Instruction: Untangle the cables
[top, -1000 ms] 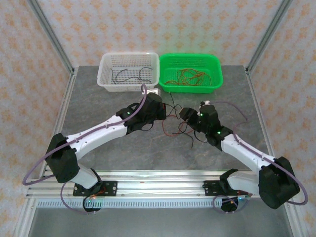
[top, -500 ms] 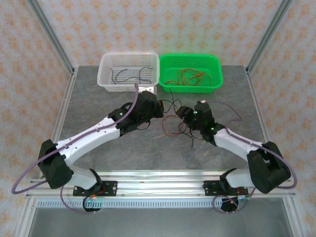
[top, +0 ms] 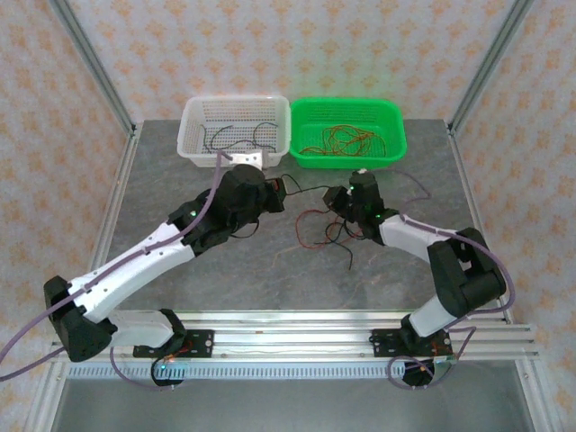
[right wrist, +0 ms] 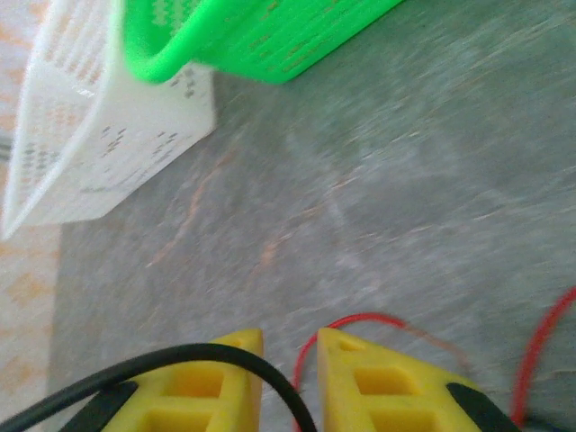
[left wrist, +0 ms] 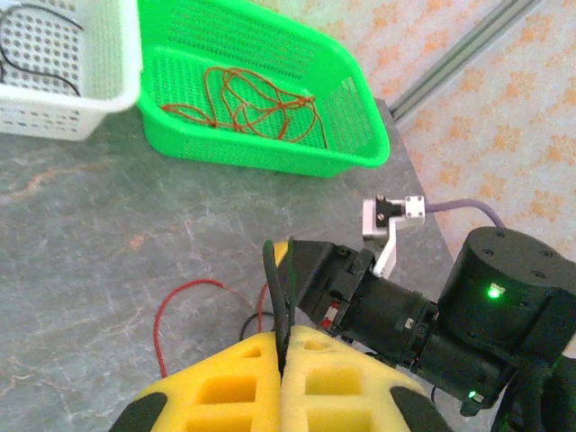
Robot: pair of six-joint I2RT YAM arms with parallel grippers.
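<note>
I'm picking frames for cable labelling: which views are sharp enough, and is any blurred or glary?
Right wrist view: motion-blurred, white basket and green basket smeared, right fingers sharper. Left wrist view: crisp, red cables and the black cable between the left fingers clear. Top view: sharp, even light, no glare.

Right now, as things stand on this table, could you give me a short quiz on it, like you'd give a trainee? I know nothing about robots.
1. True or false: the cables in the green basket are black.
2. Which does the left end effector pinch? A: a red cable. B: a black cable. C: a basket rim.
3. Fill in: seen from above, the white basket stands to the ___ of the green basket.
Key: 1 false, they are red-orange. 2 B. 3 left.
</note>
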